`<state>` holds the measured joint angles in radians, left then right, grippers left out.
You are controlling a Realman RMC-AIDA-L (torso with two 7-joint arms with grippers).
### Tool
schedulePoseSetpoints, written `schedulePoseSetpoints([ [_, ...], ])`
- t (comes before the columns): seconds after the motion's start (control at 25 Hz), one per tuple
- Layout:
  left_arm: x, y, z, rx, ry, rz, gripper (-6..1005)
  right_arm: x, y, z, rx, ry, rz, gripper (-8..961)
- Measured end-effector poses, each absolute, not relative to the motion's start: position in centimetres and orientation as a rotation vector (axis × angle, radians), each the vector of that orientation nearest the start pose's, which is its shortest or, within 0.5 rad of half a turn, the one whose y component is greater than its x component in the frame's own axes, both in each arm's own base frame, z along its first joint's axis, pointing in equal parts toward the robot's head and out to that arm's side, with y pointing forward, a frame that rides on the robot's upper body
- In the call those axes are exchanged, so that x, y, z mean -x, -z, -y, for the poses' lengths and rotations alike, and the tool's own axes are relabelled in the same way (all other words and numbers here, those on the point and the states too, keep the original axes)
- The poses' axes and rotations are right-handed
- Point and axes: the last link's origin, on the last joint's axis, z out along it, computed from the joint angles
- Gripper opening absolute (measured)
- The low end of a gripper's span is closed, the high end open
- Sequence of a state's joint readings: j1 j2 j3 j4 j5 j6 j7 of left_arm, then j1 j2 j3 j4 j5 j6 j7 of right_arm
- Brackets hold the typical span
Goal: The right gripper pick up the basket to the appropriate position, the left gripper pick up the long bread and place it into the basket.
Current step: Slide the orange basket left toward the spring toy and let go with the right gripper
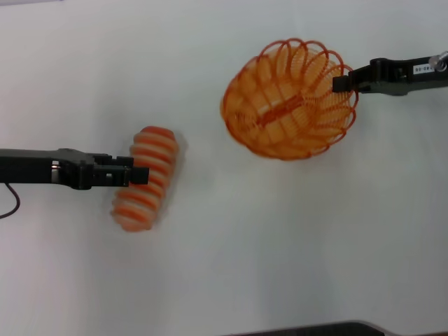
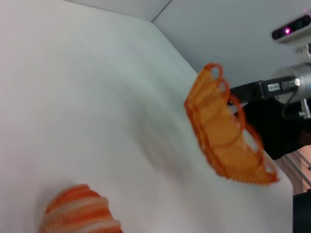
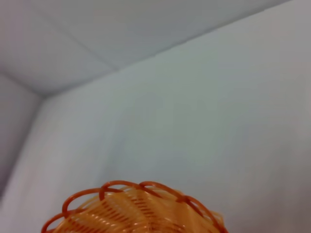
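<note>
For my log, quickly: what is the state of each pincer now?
Left pincer: closed on the long bread.
Right pincer: closed on the rim of the basket, holding it tilted.

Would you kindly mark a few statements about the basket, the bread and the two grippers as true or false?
1. The right gripper grips the basket at its rim. True.
2. The long bread lies inside the basket. False: it is out on the table, apart from the basket and to its left in the head view.
3. The left gripper is at the bread. True.
4. The basket sits flat on the table. False: the left wrist view shows it tilted and raised off the table.
5. The basket holds another item. False: it is empty.
</note>
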<state>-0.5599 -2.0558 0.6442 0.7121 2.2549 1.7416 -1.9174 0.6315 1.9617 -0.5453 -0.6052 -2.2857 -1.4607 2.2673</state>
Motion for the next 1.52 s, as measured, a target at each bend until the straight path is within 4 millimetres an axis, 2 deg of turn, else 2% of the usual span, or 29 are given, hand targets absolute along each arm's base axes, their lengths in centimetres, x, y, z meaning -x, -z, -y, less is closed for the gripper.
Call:
schedulePoseSetpoints([
  [0.48, 26.4, -1.1, -31.7, 2.806, 0.5, 1.331, 638, -33.3, -2.0, -32.6, 1.824, -0.932, -2.112, 96],
  [0.64, 26.4, -1.1, -31.7, 2.806, 0.5, 1.327, 638, -34.0, -1.0, -31.8, 1.736, -0.968, -2.178, 97],
  [0.96, 26.5, -1.0, -31.6, 2.805, 0.501, 1.33, 637, -34.1, 0.1, -31.5, 1.705, -0.961, -2.192, 131],
  [1.4, 26.6, -0.9, -31.6, 2.798, 0.5, 1.33, 638, -34.0, 0.6, -31.1, 1.708, -0.976, -2.204, 347],
  [1.48, 26.6, -0.9, -31.6, 2.799, 0.5, 1.331, 637, -33.9, 0.7, -31.0, 1.714, -0.981, -2.207, 456],
  [1.52, 26.6, -0.9, -31.6, 2.799, 0.5, 1.33, 637, -33.9, 0.7, -30.9, 1.718, -0.984, -2.21, 456],
])
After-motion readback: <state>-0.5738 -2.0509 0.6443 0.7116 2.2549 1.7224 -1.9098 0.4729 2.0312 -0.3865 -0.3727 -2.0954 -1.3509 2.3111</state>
